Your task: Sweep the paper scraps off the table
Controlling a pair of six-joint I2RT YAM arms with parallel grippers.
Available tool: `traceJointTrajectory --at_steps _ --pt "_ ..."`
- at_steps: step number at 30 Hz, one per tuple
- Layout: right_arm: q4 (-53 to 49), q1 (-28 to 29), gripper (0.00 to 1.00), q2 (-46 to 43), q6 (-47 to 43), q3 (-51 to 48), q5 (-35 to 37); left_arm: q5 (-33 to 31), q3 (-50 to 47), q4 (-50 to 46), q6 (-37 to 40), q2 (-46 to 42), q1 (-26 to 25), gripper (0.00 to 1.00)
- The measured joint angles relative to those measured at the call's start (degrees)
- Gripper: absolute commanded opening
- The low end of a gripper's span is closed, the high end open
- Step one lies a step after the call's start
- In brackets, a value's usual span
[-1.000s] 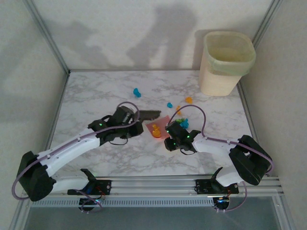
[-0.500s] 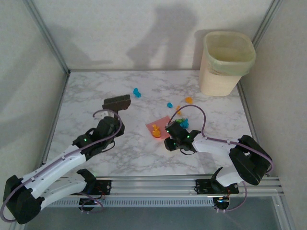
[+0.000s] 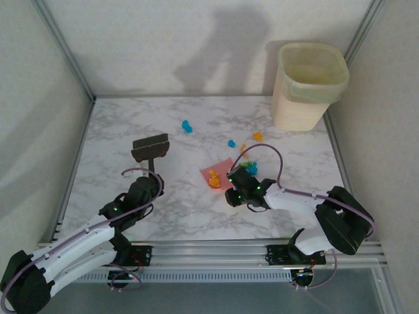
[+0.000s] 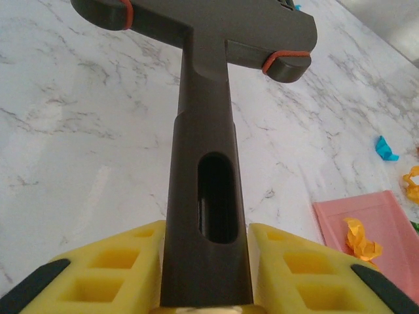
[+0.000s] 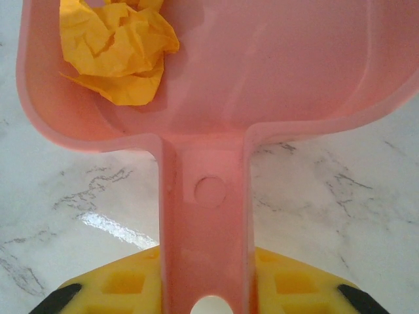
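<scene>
Robot lab test cell, marble-patterned worktop [image 3: 294, 170] boxed in by plain off-white walls [image 3: 163, 39] and metal frame posts [image 3: 62, 49], left arm [image 3: 85, 232] and right arm [image 3: 294, 198] bolted to a metal rail [image 3: 209, 252] at the near edge, lined bin [image 3: 308, 88] in the corner

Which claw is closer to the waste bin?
Right. The right gripper is in front of the bin, slightly left; the left gripper is much farther left.
</scene>
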Motion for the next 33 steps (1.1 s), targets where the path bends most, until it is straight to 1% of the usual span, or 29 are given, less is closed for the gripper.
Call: traceJointTrajectory --at_steps 5,12,20,24,28,33 --pt "-0.2 0.0 0.0 -2.8 0.0 -1.7 0.1 0.3 0.0 1.2 0.0 0.4 0.0 0.0" --pt "-0.4 0.0 0.0 -10.6 -0.7 -4.3 0.5 1.3 0.0 1.7 0.0 1.2 0.0 0.0" --pt "0.7 0.0 0.0 -20.9 -1.6 -6.7 3.7 2.2 0.0 1.7 -0.1 1.2 0.0 0.0" --pt "-0.5 0.0 0.0 -25.9 -1.7 -6.5 6.1 2.6 0.0 1.7 -0.1 1.2 0.0 0.0" --pt "-6.7 -0.1 0.0 -26.7 -1.5 -0.7 8.5 2.6 0.0 1.7 -0.1 1.2 0.0 0.0" --pt "-17.0 -0.1 0.0 -22.1 -0.5 15.3 12.1 2.6 0.0 1.7 -0.2 1.2 0.0 0.0"
